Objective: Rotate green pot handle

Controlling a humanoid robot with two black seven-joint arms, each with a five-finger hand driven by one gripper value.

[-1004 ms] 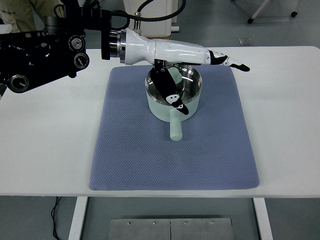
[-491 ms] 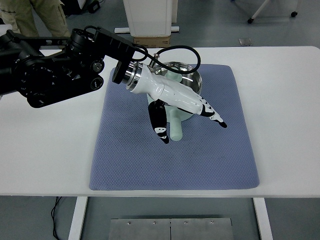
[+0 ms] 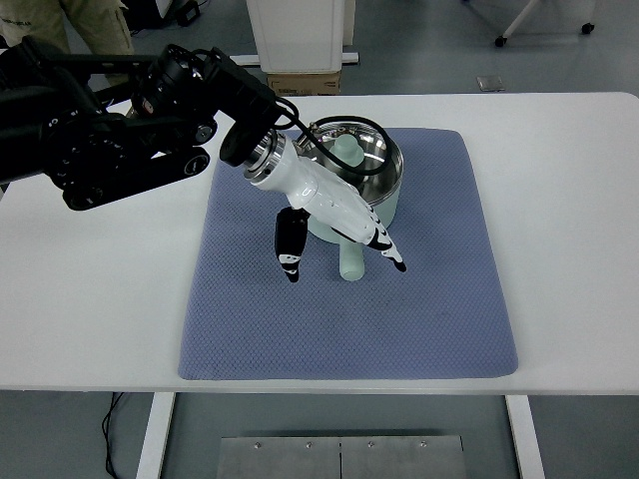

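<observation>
A pale green pot (image 3: 371,170) with a shiny steel inside stands on the blue-grey mat (image 3: 439,299) at the table's middle back. Its green handle (image 3: 350,263) points toward the near edge. My left hand (image 3: 334,249), white with black fingertips, hangs over the handle, coming in from the upper left. The fingers (image 3: 387,251) are spread downward on the handle's right and the thumb (image 3: 290,247) is on its left. Nothing is gripped. The hand hides the pot's near wall and the handle's root.
The black left arm (image 3: 110,130) crosses the table's back left. A person's legs (image 3: 90,25) show at the top left. A white cabinet and a cardboard box (image 3: 300,82) stand behind the table. White tabletop (image 3: 569,230) shows around the mat.
My left hand has swung from a flat pose over the pot's rim down and toward the near side, with the fingers now pointing down astride the handle. The pot has not moved.
</observation>
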